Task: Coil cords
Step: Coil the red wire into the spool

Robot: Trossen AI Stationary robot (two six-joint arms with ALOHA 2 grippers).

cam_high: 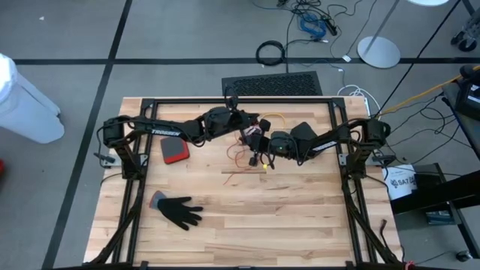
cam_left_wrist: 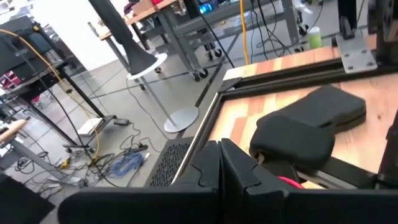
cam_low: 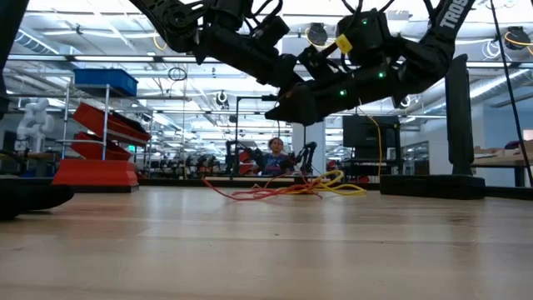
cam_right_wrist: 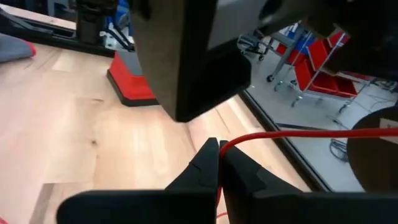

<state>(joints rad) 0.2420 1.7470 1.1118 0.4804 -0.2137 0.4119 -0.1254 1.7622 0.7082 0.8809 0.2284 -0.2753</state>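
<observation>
Cords (cam_high: 259,154) beneath arm lettered "TROSSEN"

In the high view the arms covered most of the cords (cam_high: 251,154), whose black one could not be made out. The black glove (cam_low: 29,196) was cut off by the low view's edge.
</observation>
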